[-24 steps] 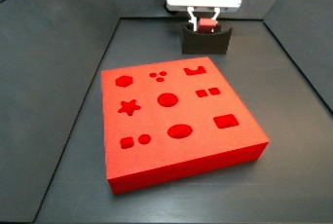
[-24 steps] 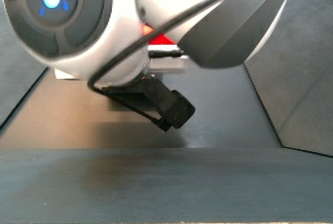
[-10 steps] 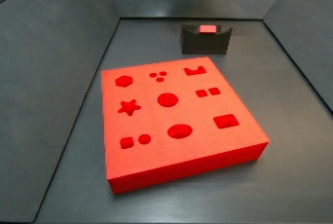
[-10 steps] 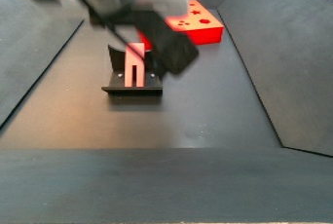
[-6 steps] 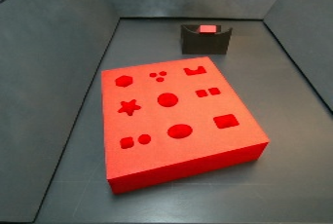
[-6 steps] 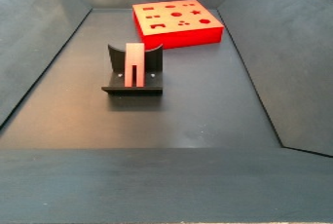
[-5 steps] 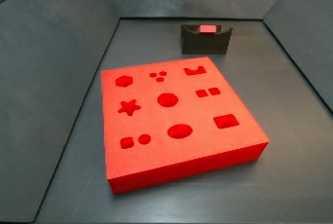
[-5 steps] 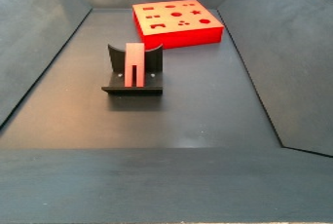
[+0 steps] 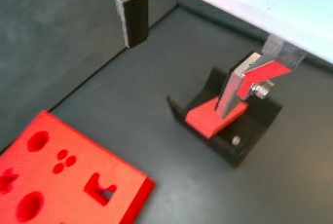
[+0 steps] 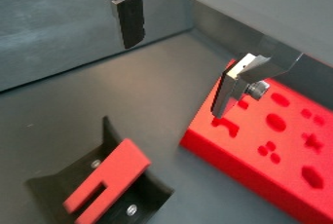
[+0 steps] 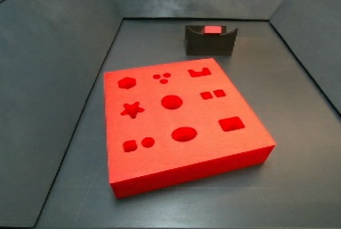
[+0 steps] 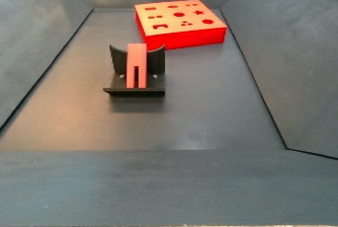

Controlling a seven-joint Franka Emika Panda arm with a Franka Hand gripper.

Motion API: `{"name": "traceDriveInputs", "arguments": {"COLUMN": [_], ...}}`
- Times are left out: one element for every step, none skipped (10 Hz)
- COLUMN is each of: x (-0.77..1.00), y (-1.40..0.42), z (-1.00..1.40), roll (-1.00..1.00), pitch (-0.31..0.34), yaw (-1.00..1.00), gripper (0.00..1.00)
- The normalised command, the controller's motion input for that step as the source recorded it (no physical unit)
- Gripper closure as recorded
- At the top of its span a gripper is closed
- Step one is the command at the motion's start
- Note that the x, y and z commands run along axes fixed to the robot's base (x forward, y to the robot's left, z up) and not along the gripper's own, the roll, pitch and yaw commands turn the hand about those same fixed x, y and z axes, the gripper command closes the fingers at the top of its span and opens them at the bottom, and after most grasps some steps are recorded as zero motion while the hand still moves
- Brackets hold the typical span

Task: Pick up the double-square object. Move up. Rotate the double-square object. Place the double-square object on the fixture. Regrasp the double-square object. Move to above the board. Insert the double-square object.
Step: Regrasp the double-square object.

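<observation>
- The work floor (image 11: 80, 123) is a dark grey tray with sloped walls, and in both side views it holds only the board and the fixture; only a bit of the gripper shows at the top edge of each.
- What changed: a couple of seconds ago I had the gripper down at the fixture with the piece; a second ago it was climbing clear, and it is now almost out of both side views. I take that as the placing step done and the regrasp up next.
- In a side view, going left to right, the board (image 11: 180, 123) fills the middle of the floor, and the fixture (image 11: 210, 42) sits well apart from it near the back wall, with the double-square object (image 11: 210, 30) showing as a red cap in its notch.
- In a side view from the other end, the fixture (image 12: 136, 73) is nearer, with the double-square object (image 12: 137, 65) leaning in it as a pink bar, and the board (image 12: 180, 22) lies beyond to the right.
- In a wrist view, the gripper (image 9: 196, 41) hangs high with its fingers (image 9: 135, 18) spread wide and nothing between them. The double-square object (image 9: 208, 119) rests in the fixture (image 9: 240, 130) far below the tips, nearer the finger with the screw than the gap's middle.
- In a wrist view the gripper (image 10: 180, 57) is again empty, and the double-square object (image 10: 107, 179) lies well off from the fingertips.
- My judgement: I must recentre over the fixture before descending.
</observation>
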Motion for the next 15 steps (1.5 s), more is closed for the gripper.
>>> {"name": "traceDriveInputs", "arguments": {"x": [-0.04,-0.03,-0.03,-0.02,-0.03,-0.02,-0.01,0.00,0.02,0.04,0.05,0.06,0.08,0.09,0.10], "y": [-0.03,-0.02,-0.02,-0.02,-0.02,-0.02,-0.02,-0.02,-0.02,-0.03,-0.03,-0.03,-0.03,-0.04,-0.04], "z": [0.01,0.00,0.01,0.01,0.01,0.01,0.01,0.01,-0.01,0.00,-0.01,-0.01,-0.01,-0.01,-0.01], "roll": [1.00,1.00,1.00,1.00,1.00,1.00,1.00,1.00,1.00,1.00,1.00,1.00,1.00,1.00,1.00], "pitch": [0.016,0.009,0.005,0.002,0.002,0.006,0.009,0.012,0.019,0.029,0.041,0.051,0.082,0.106,0.131], "yaw": [0.04,0.04,0.04,0.04,0.05,0.05,0.05,0.05,0.05,0.06,0.06,0.06,0.07,0.09,0.11], "gripper": [0.00,0.00,0.00,0.00,0.00,0.00,0.00,0.00,0.00,0.00,0.00,0.00,0.00,0.00,0.00]}}
